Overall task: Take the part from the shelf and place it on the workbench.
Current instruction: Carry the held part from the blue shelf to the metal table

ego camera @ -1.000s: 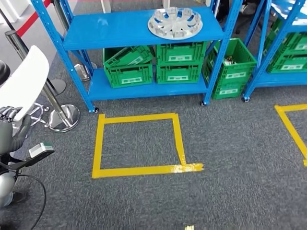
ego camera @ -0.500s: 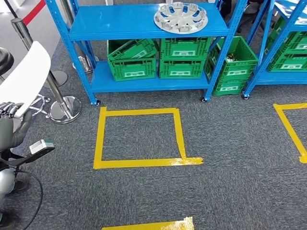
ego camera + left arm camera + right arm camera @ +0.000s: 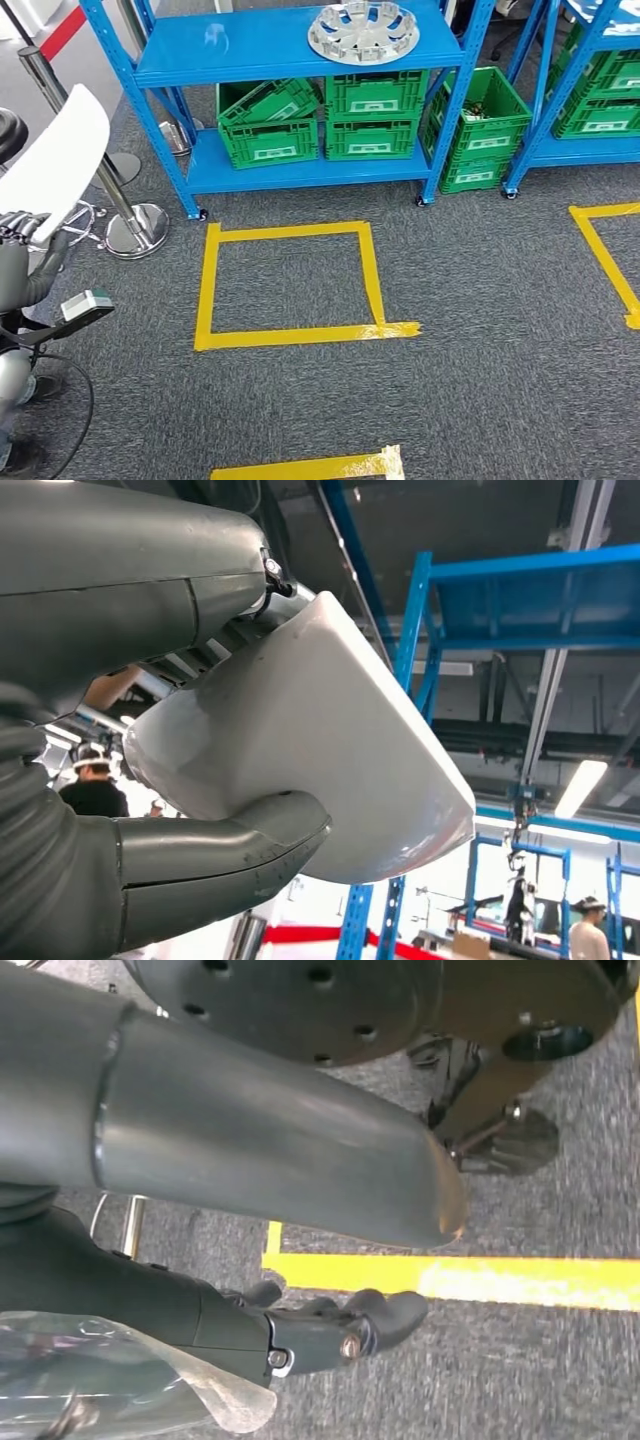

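Head view: the left hand (image 3: 19,232) at the left edge grips a white part (image 3: 53,160), raised beside the body. Left wrist view shows the thumb (image 3: 226,850) and fingers clamped on this part (image 3: 317,770). Right hand (image 3: 324,1335) hangs over grey carpet, fingers loosely curled, grasping nothing. A silver wheel cover (image 3: 364,30) lies on the blue shelf (image 3: 249,45) at upper centre.

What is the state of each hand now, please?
Left hand: holding the white part.
Right hand: fingers curled, holding nothing visible; open.
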{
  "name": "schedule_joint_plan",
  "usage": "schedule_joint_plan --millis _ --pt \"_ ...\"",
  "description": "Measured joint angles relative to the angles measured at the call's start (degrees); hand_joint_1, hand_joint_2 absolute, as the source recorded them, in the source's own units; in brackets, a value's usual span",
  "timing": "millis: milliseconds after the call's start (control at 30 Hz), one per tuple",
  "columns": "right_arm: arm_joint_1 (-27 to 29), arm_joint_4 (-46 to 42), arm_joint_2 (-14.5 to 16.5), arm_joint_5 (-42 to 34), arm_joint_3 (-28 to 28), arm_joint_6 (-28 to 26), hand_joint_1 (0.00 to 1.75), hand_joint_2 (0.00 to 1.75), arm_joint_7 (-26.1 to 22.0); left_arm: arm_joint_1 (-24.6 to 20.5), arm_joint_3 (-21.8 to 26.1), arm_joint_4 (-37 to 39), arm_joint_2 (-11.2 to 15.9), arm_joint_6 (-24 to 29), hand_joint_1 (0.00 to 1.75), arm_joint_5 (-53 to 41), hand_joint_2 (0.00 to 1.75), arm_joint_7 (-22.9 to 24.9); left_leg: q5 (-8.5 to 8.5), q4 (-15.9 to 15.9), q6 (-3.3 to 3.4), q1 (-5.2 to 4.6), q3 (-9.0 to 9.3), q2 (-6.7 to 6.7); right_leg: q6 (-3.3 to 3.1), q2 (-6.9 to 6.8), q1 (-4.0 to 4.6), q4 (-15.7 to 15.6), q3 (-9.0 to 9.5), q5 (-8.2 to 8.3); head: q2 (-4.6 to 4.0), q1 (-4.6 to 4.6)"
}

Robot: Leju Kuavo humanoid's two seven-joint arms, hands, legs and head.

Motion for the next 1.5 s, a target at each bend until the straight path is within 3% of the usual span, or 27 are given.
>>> schedule_joint_plan --millis 67,100,133,200,267,400,467,533,600,633,667,767,833,1133,1367,1433,1500 --pt "0.0 -0.1 0.0 0.0 0.0 0.0 0.0 0.0 0.0 -0.2 -0.2 0.2 0.0 -0.1 1.75 0.2 1.75 0.0 -3.24 7.5 -0.24 0.01 -2.99 -0.02 -0.28 -0.05 0.14 0.1 -0.39 0.22 0.0 -0.01" --pt "0.0 -0.1 0.0 0.0 0.0 0.0 0.0 0.0 0.0 -0.2 -0.4 0.4 0.0 -0.2 1.75 0.3 1.75 0.0 -3.53 9.2 -0.27 0.02 -3.51 -0.02 -0.32 -0.06 0.18 0.2 -0.58 0.31 0.0 -0.01" --pt "0.0 -0.2 0.0 0.0 0.0 0.0 0.0 0.0 0.1 -0.3 -0.6 0.5 0.0 -0.2 1.75 0.3 1.75 0.0 -2.66 8.5 -0.23 0.02 -2.91 -0.03 -0.31 -0.06 0.2 0.4 -0.77 0.38 0.0 -0.01" --pt "0.0 -0.3 0.0 -0.2 0.0 0.0 0.0 0.0 0.1 -0.5 -0.8 0.6 0.1 -0.3 1.75 0.4 1.75 0.0 0.86 1.6 -0.06 0.09 0.85 -0.02 -0.2 -0.03 0.21 1.0 -1.11 0.42 -0.01 -0.02" --pt "0.0 -0.4 0.0 -0.3 0.0 0.0 0.0 0.0 0.1 -0.8 -1.0 0.7 0.2 -0.3 1.75 0.4 1.75 0.0 2.8 -4.7 0.21 0.03 3.98 -0.09 0.21 0.04 0.47 1.5 -1.62 0.54 -0.01 -0.04" --pt "0.1 -0.5 -0.1 -0.4 0.1 0.0 0.0 0.0 0.3 -1.1 -1.2 1.1 0.3 -0.3 1.75 0.4 1.75 0.0 3.45 -6.2 1.49 -0.08 3.72 -0.24 1.62 0.05 0.57 1.8 -2.72 0.91 0.0 -0.02" --pt "0.1 -0.6 -0.2 -0.4 0.3 0.0 0.0 0.0 0.5 -1.2 -1.3 1.2 0.3 -0.3 1.75 0.6 1.75 0.0 4.05 -6.6 2.35 0.11 3.29 -0.15 2.22 0.04 0.51 4.6 -4.25 -1.43 0.0 0.11" --pt "0.1 -0.6 -0.2 -0.4 0.4 0.0 0.0 0.0 0.6 -1.3 -1.4 1.2 0.3 -0.3 1.75 0.7 1.75 0.0 4.61 -6.6 2.83 0.09 2.56 -0.08 2.63 0.02 0.47 11.8 -7.32 -5.68 0.0 0.24" --pt "0.1 -0.7 -0.2 -0.4 0.4 0.0 0.0 0.0 0.7 -1.3 -1.6 1.3 0.2 -0.3 1.75 0.7 1.75 0.0 5.13 -6.5 2.92 0.0 1.81 -0.07 2.77 0.02 0.47 17.6 -9.41 -7.98 0.0 0.22" --pt "0.1 -0.8 -0.2 -0.4 0.5 0.0 0.0 0.0 0.7 -1.3 -1.7 1.3 0.2 -0.3 1.75 0.7 1.75 0.0 5.35 -6.5 2.88 -0.04 1.52 -0.08 2.71 0.02 0.48 17.5 -8.88 -7.56 0.0 0.24" --pt "0.1 -0.8 -0.2 -0.4 0.5 0.0 0.0 0.0 0.7 -1.3 -1.9 1.3 0.2 -0.3 1.75 0.8 1.75 0.0 5.52 -6.4 2.81 -0.08 1.34 -0.1 2.54 0.02 0.5 15.0 -7.13 -6.23 0.0 0.22" --pt "0.0 -0.8 -0.3 -0.4 0.5 0.0 0.0 0.0 0.8 -1.3 -2.0 1.4 0.2 -0.3 1.75 0.9 1.75 0.0 5.91 -6.3 2.34 -0.28 1.01 -0.14 1.65 0.02 0.65 3.2 0.08 -2.48 0.0 0.21" --pt "0.0 -0.9 -0.4 -0.4 0.6 0.0 0.0 0.0 0.8 -1.4 -2.1 1.4 0.2 -0.3 1.75 0.9 1.75 0.0 6.12 -6.1 2.23 -0.48 0.68 -0.12 1.55 0.02 0.71 0.5 1.48 -2.21 0.0 0.14" --pt "0.1 -1.0 -0.5 0.6 1.0 -1.4 0.0 0.0 1.1 -1.4 -2.2 1.5 0.2 -0.2 1.75 1.0 1.75 0.0 7.16 -6.8 1.42 -0.32 0.5 -0.12 0.97 0.03 0.93 0.7 0.88 -1.51 0.0 0.13" --pt "0.0 -1.2 -0.5 1.6 1.7 -2.0 0.0 0.0 1.3 -1.4 -2.1 1.5 0.5 -0.2 1.75 1.0 1.75 0.0 7.41 -7.1 2.11 -0.36 0.37 -0.15 1.51 -0.07 0.68 0.5 0.75 -1.33 0.0 0.14" --pt "0.0 -1.2 -0.5 1.6 1.9 -2.1 0.0 0.0 1.3 -1.5 -2.0 1.5 0.6 -0.2 1.75 1.0 1.75 0.0 8.05 -8.2 2.51 -0.05 0.64 -0.06 1.95 -0.03 0.68 2.3 -0.26 -2.94 0.0 0.2" --pt "0.0 -1.2 -0.6 1.7 2.0 -2.1 0.0 0.0 1.3 -1.5 -2.0 1.5 0.5 -0.2 1.75 1.0 1.75 0.0 8.4 -8.6 2.72 0.11 0.53 0.0 2.47 0.02 0.47 8.7 -3.28 -6.7 0.0 0.31"
